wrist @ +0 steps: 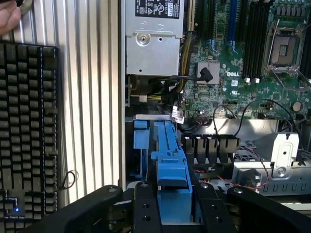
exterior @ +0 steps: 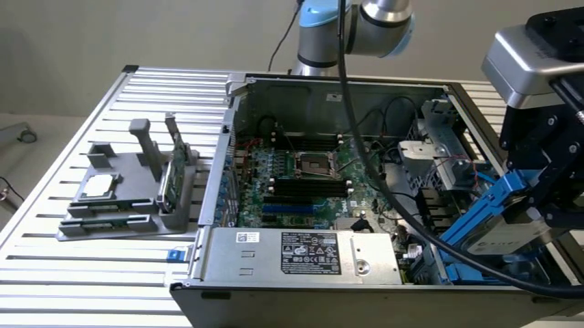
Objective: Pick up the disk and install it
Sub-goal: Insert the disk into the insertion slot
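Power supply (exterior: 301, 253), metal bracket (exterior: 422, 154) (cables (wrist: 167, 87) between) crowd the bay (wrist: 140, 145) under the disk (exterior: 507, 236); motherboard (exterior: 306, 181) side open.

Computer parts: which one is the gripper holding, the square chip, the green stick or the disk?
The disk, silver with a blue frame, clamped in the gripper above the open case. The chip and green stick sit on the grey holder.

On my feed the slatted metal table (exterior: 91, 277) carries the open computer case (exterior: 338, 92) and a black keyboard (wrist: 29, 121).
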